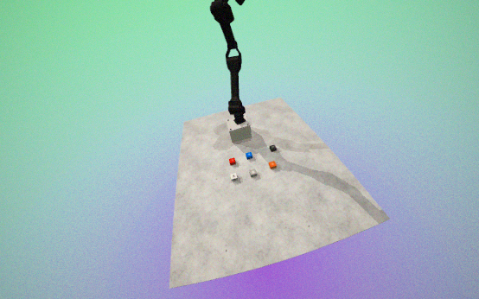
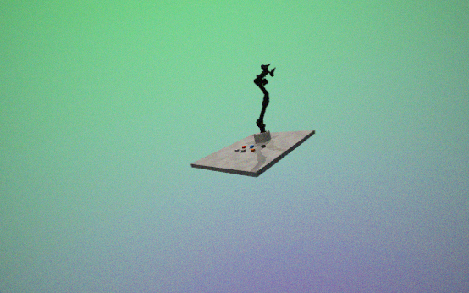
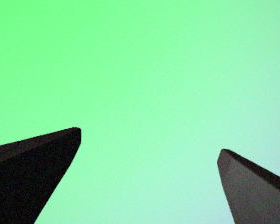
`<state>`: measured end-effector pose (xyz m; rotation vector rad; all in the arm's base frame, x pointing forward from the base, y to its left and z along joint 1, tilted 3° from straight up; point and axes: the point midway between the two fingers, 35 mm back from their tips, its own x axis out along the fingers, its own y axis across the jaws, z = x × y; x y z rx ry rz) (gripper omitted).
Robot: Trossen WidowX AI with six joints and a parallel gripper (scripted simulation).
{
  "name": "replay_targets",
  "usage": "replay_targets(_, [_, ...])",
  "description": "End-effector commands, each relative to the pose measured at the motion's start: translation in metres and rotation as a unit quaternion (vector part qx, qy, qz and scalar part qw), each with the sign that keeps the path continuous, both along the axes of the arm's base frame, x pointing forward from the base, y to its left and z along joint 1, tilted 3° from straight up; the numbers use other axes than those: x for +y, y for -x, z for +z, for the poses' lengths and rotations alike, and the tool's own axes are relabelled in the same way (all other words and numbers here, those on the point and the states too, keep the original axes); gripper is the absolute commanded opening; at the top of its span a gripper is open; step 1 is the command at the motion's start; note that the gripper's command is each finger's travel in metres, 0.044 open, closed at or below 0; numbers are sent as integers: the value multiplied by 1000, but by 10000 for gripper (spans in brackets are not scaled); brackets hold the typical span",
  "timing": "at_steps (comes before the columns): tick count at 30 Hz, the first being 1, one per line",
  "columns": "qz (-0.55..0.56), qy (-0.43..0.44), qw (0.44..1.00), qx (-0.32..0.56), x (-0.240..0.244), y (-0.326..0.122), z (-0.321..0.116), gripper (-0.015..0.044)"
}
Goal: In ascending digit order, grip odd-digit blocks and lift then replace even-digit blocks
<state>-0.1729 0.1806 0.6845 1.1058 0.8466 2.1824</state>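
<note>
My gripper [image 2: 273, 66] [image 3: 149, 145] is open and empty, high above the table. Blocks stand apart on the table: a red block [image 1: 232, 161] [image 2: 244, 146], a blue block [image 1: 249, 155] [image 2: 251, 146], a black block [image 1: 272, 148] [image 2: 263, 146], an orange block [image 1: 272, 164] [image 2: 252, 150], a grey block [image 1: 253, 173] [image 2: 243, 151] and a white block [image 1: 233, 176] [image 2: 237, 150]. Their digits are too small to read. No block shows in the wrist view.
The pale stone-patterned table [image 1: 251, 225] [image 2: 228, 163] bears the arm's grey base box [image 1: 240, 134] [image 2: 262, 137], behind the blocks. The arm rises from that box, and its shadow falls across the table near the orange and black blocks.
</note>
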Motion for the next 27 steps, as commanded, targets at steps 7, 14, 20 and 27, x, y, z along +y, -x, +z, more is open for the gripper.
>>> replay_targets(7, [64,-65,978,185,-63,-75,48,400])
replay_targets(14, [139,-151,917,343,-130,-157,77,400])
replay_targets(20, [211,-232,834,454,-191,-233,79,400])
replay_targets(27, [291,-324,718,544,-258,-317,55,400])
